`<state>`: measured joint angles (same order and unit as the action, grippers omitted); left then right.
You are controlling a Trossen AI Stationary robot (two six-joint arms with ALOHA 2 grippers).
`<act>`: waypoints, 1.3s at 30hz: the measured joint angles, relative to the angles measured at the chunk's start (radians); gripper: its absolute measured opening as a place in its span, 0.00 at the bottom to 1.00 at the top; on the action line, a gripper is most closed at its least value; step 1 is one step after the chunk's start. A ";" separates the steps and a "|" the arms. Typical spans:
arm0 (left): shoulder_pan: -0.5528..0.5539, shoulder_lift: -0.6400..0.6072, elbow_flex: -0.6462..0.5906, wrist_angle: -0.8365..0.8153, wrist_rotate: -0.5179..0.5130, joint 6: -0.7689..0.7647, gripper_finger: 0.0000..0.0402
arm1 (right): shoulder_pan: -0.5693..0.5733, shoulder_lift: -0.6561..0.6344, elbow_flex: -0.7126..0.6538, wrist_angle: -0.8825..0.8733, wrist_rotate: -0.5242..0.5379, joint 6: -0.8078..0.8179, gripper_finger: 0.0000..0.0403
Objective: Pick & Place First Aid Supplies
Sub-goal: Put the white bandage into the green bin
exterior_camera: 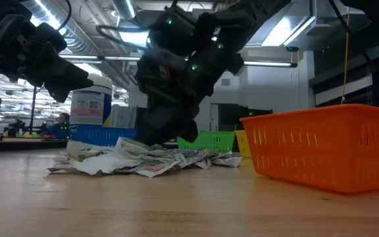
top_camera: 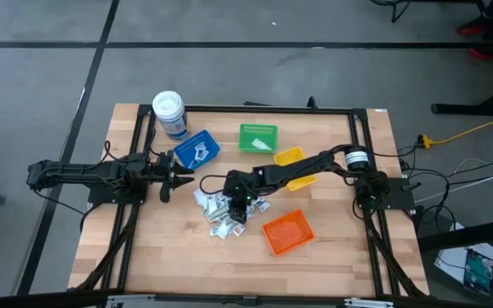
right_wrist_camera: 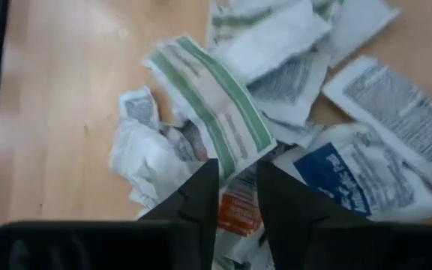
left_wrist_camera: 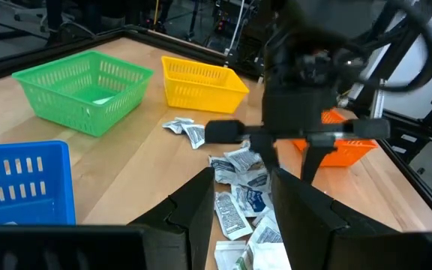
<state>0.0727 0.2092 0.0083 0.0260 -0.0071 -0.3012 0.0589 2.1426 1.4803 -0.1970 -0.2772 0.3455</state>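
Your right gripper [top_camera: 240,205] is down in the heap of first aid packets [top_camera: 221,211] at the middle of the table [top_camera: 332,257], jaws narrowed around an orange-marked packet [right_wrist_camera: 238,212], though you cannot tell if they grip it yet. Your left gripper [top_camera: 178,180] hovers just beside the heap near the blue bin [top_camera: 197,149], jaws open and holding nothing. The orange bin [top_camera: 288,232] sits near the heap.
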 joint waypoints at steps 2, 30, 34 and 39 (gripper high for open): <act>0.000 0.000 0.000 -0.001 0.000 0.000 0.32 | -0.001 0.004 0.000 0.009 -0.001 0.010 0.21; 0.000 0.000 0.000 0.000 0.000 0.000 0.32 | -0.099 -0.191 0.000 -0.017 -0.006 0.022 0.01; 0.000 0.000 0.000 0.000 0.000 0.000 0.32 | -0.125 -0.250 0.000 -0.030 -0.005 0.040 0.01; 0.000 0.000 0.000 -0.001 0.000 0.000 0.32 | -0.176 -0.310 0.000 -0.089 -0.004 0.036 0.00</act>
<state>0.0727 0.2092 0.0083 0.0254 -0.0071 -0.3012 -0.1171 1.8325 1.4807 -0.2857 -0.2810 0.3811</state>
